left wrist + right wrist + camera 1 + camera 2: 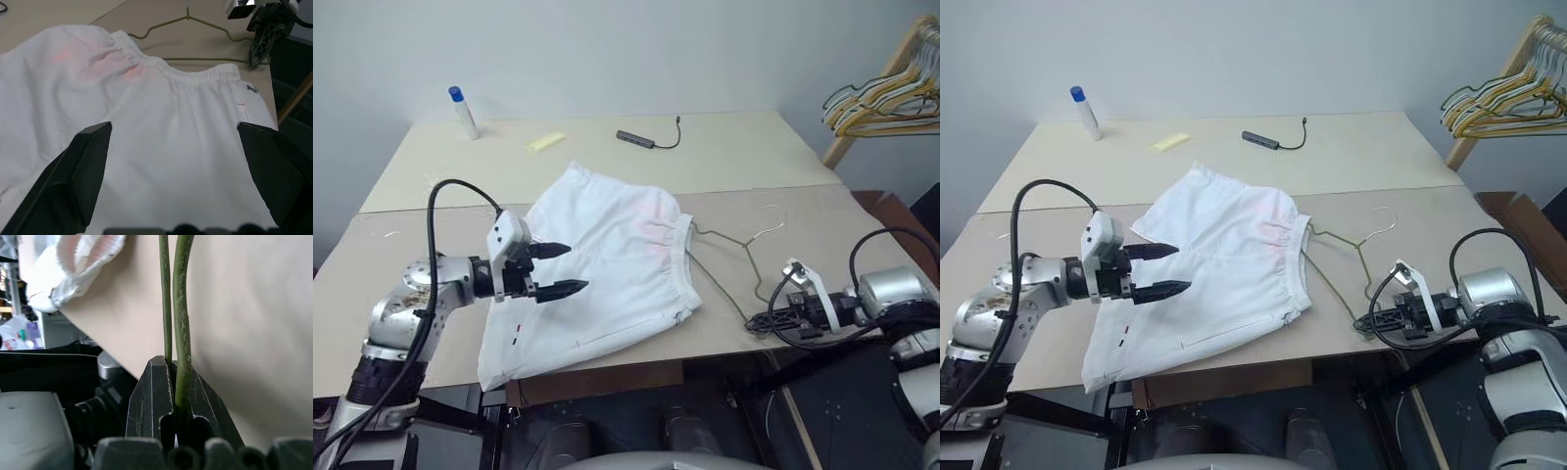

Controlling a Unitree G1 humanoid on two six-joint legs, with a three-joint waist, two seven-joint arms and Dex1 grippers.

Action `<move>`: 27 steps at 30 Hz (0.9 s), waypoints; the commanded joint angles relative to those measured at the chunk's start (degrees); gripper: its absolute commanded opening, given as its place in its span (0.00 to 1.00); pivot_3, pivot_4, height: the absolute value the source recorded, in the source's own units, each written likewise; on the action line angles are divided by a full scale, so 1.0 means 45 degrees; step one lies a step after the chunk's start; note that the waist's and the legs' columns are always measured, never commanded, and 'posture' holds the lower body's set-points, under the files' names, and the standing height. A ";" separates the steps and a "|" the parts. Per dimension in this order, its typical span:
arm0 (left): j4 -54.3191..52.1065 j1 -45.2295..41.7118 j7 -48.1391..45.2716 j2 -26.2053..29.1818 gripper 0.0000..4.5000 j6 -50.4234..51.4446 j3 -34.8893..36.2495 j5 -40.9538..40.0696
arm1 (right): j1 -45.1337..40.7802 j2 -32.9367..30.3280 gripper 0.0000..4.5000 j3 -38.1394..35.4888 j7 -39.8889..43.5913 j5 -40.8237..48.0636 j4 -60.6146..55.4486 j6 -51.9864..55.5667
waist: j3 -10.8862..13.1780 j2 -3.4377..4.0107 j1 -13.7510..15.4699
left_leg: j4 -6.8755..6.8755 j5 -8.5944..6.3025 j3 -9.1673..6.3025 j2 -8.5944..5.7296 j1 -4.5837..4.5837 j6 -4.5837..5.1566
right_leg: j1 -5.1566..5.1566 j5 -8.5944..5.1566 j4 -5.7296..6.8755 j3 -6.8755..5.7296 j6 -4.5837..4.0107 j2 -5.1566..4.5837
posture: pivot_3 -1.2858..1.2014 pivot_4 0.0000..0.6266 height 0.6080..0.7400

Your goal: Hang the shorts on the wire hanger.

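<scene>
Handling limp cloth and springy wire

Hovering at the left of the head views, the left hand (560,269) has its two black fingers spread wide and holds nothing; it hangs just over the lower left part of the shorts (602,264). These lie flat on the counter (421,235) in the middle of the frame, waistband toward the right, hems toward the lower left, one corner drooping over the counter's near edge. They look light and soft, so they will likely sag and fold from wherever they are pinched; the gathered elastic waistband (195,73) seems the firmest place to take hold, since it bunches into a ridge and gives the fingers something thick.

Right of the waistband lies the wire hanger (729,257), one shoulder tucked inside or under the band, its hook toward the upper right. Thin wire will probably flex and twist in a pinch. At the right, the right hand (773,318) is clamped tight on the hanger's near corner, the wire running between its closed fingers in the right wrist view.
</scene>
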 commanded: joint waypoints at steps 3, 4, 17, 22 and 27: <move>-0.0515 -0.0135 0.0051 0.0168 0.99 0.0244 0.0369 -0.0300 | -0.1153 0.0500 0.00 0.1135 0.0847 -0.0070 0.1528 -0.1414 | -0.0002 0.0002 0.0081 | 0.0000 0.0001 0.0000 0.0001 0.0009 -0.0002 | 0.0005 0.0002 0.0003 0.0002 -0.0003 0.0001 | 0.55 0.00 1.00; -0.0530 -0.0136 0.0072 0.0175 0.99 0.0286 0.0403 -0.0317 | -0.1419 0.0712 0.00 0.1178 0.0847 -0.0258 0.2062 -0.1486 | -0.0002 0.0002 0.0108 | -0.0001 0.0001 0.0000 0.0001 0.0016 -0.0002 | 0.0009 0.0002 0.0003 0.0002 -0.0003 0.0001 | 0.55 0.00 1.00; -0.1190 0.0438 0.0499 -0.0006 0.99 0.0427 0.0570 -0.0393 | -0.3659 0.2448 0.00 -0.0485 0.0429 -0.2539 0.5772 -0.2833 | -0.0005 0.0007 0.0428 | 0.0001 0.0016 -0.0003 -0.0005 0.0001 -0.0031 | -0.0004 0.0004 0.0021 -0.0007 -0.0007 -0.0008 | 0.56 0.00 1.00; -0.1238 0.0472 0.0721 -0.0008 0.99 0.0453 0.0650 -0.0467 | -0.3849 0.2223 0.00 -0.1590 -0.0092 -0.3174 0.5810 -0.3201 | -0.0006 0.0009 0.0510 | -0.0002 0.0015 -0.0002 -0.0005 0.0000 -0.0033 | -0.0010 0.0004 0.0021 -0.0006 -0.0008 -0.0007 | 0.55 0.00 1.00; -0.1031 0.0190 0.0709 -0.0217 0.99 0.0259 0.0358 -0.0469 | -0.3928 0.2123 0.00 -0.2524 -0.0342 -0.3420 0.5108 -0.3127 | -0.0007 0.0012 0.0469 | -0.0001 0.0015 0.0001 -0.0005 0.0000 -0.0034 | -0.0010 0.0004 0.0021 -0.0006 -0.0008 -0.0007 | 0.53 0.00 1.00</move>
